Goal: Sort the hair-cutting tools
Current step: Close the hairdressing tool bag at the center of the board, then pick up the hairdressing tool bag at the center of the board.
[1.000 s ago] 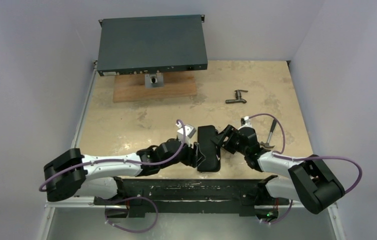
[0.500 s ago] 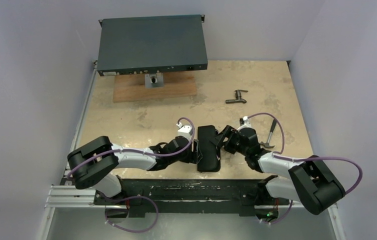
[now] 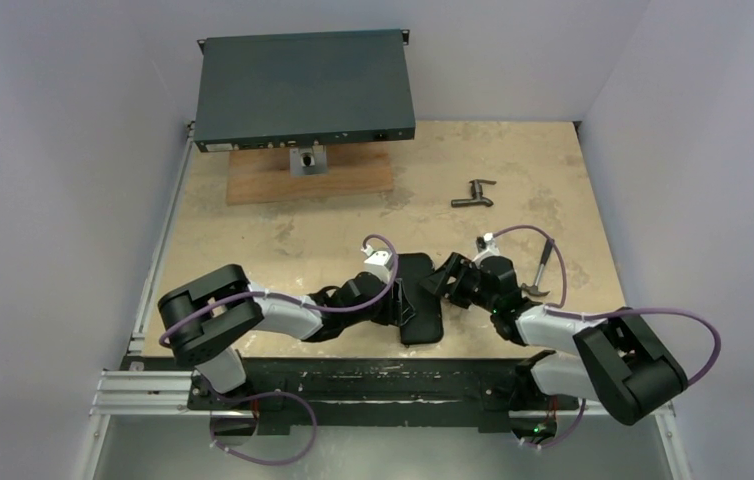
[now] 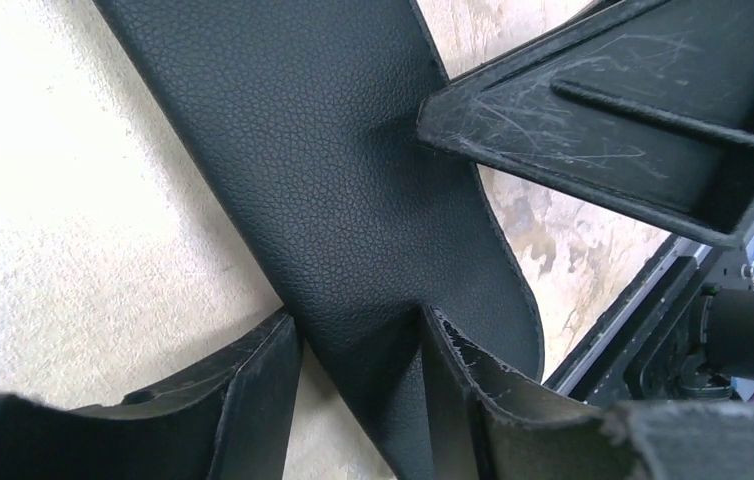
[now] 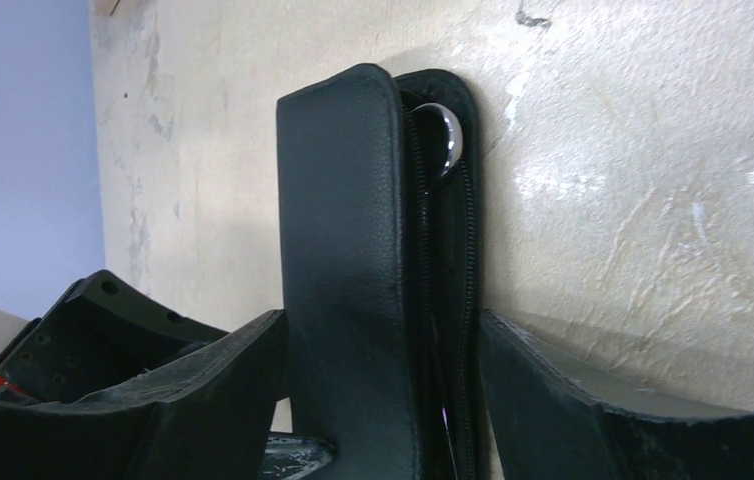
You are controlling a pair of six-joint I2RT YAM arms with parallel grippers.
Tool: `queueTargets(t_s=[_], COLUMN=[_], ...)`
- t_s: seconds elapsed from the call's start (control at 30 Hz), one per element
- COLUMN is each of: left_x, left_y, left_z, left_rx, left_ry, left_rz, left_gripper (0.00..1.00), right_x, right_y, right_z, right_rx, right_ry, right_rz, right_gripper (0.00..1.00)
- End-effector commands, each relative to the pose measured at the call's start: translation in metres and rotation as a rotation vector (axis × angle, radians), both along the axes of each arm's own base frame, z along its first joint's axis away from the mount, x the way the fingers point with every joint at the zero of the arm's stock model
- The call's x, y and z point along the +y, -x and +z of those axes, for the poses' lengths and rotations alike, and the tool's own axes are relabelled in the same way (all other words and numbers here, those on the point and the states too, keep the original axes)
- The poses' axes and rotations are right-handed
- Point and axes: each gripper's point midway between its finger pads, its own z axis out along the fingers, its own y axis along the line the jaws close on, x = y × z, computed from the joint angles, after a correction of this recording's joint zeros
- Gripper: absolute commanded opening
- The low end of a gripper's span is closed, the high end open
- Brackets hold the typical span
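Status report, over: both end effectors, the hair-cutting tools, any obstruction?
Left end effector shut on black case. Right end effector straddles it, grip unclear. Hair-cutting tools not seen; silver piece shows at zip opening. Hammer lies apart.

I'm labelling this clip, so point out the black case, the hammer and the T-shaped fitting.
black case [image 3: 421, 300]: top view, middle of its cover.
hammer [image 3: 545, 262]: top view, on its handle.
T-shaped fitting [image 3: 474, 197]: top view, where its bars meet.

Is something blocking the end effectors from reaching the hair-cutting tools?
Yes, the black zip case. Both the left end effector and right end effector straddle it, and no tools lie out in view; only a silver rounded bit peeks from its zipper edge.
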Motion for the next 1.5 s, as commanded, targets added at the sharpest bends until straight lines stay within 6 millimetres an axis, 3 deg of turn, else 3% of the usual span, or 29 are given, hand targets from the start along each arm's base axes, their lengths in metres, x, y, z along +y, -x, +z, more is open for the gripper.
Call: queueTargets(t_s=[0.0,0.37,0.47,0.67,0.9,1.0,1.2,1.37,1.47], left_x=[-0.016,-0.01,-0.007,0.009,0.031,0.034,0.031,0.054,0.067], left_y=[0.004,0.005,0.005,0.006,0.003,0.003,0.006,0.002,0.003], left_z=[0.004,0.0,0.001,0.005,0.011,0.008,-0.004,-0.008,-0.007], left_rx=[0.008,0.002,-0.003,-0.015,0.003,0.026,0.062,0.095,0.113], left_ry=[0.073,0.068,0.068,0.061,0.107,0.131,0.155,0.183,0.216], left_rz=[-0.04,-0.03,-0.023,0.005,0.068,0.068,0.064,0.152,0.176], left_gripper=[0.44,0.4,0.41,0.45,0.62,0.64,0.59,0.66,0.7], right_x=[0.003,0.006,0.008,0.011,0.01,0.007,-0.003,0.006,0.007], right_y=[0.043,0.044,0.046,0.046,0.042,0.044,0.046,0.051,0.052], right_z=[-0.034,-0.033,-0.031,-0.018,0.005,-0.002,-0.027,-0.013,-0.016], right_rx=[0.173,0.172,0.164,0.113,0.047,0.064,0.123,0.09,0.107], right_ry=[0.014,0.008,0.006,-0.012,-0.016,0.007,0.066,-0.055,-0.058], right_rz=[0.106,0.131,0.152,0.18,0.185,0.183,0.14,0.144,0.141], right_gripper=[0.65,0.19,0.0,0.0,0.0,0.0,0.0,0.0,0.0])
